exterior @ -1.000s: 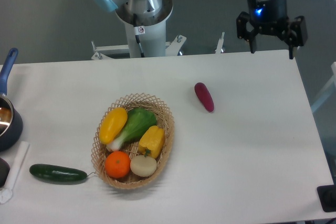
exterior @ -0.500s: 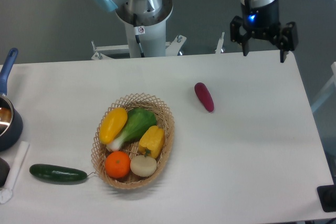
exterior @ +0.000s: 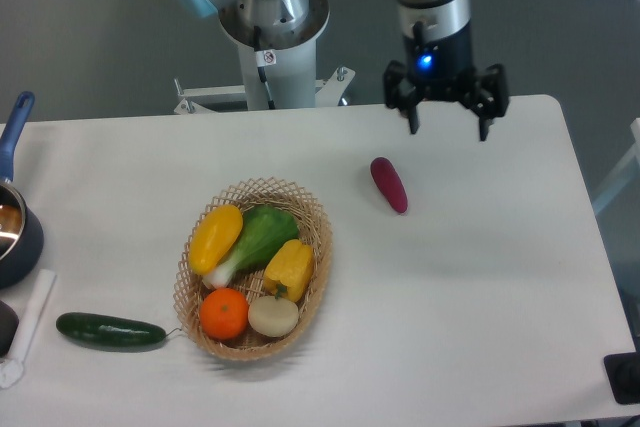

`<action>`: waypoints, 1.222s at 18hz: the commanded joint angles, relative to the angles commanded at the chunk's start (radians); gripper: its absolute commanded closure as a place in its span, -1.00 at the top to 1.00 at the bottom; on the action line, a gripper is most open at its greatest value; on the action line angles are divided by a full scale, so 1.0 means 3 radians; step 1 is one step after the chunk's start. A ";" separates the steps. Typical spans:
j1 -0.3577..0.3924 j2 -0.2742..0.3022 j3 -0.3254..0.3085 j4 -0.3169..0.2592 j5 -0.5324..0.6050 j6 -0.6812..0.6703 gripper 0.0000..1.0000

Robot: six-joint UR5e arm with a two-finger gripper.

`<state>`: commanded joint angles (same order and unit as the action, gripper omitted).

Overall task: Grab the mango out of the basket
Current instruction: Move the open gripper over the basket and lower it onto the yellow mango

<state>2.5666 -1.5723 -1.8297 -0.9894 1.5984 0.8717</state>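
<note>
The smooth elongated yellow mango (exterior: 215, 237) is lying in the shallow tan wicker basket (exterior: 316, 222), upper left, long axis slanting from lower left to upper right. A green leafy vegetable (exterior: 262, 232), yellow pepper (exterior: 290, 265), round orange (exterior: 224, 313) and pale onion (exterior: 273, 316) are sharing it. The black two-finger gripper (exterior: 447, 131) is hanging spread wide, empty, well apart above the table's far side.

Your gripper (exterior: 447, 117) hangs with jaws spread above the desk's (exterior: 480, 277) far edge, well apart from the basket (exterior: 316, 209). The mango (exterior: 216, 237) lies in the basket's left side, touching the bok choy (exterior: 256, 237). An eggplant (exterior: 388, 184) lies between basket and gripper.
</note>
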 joint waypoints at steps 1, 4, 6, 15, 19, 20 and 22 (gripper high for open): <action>-0.0077 0.0010 -0.0092 0.0000 -0.0005 -0.0103 1.00; -0.0226 -0.0005 -0.0241 0.0000 -0.0010 -0.0394 1.00; -0.0348 -0.0066 -0.0236 0.0025 -0.0031 -0.0675 1.00; -0.0757 -0.0281 -0.0221 0.0169 -0.0056 -0.0917 1.00; -0.0952 -0.0358 -0.0226 0.0174 -0.0082 -0.0932 1.00; -0.0972 -0.0383 -0.0236 0.0174 -0.0087 -0.0967 1.00; -0.1059 -0.0429 -0.0226 0.0174 -0.0128 -0.1080 1.00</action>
<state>2.2490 -1.7011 -1.8976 -0.9373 1.5602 0.5478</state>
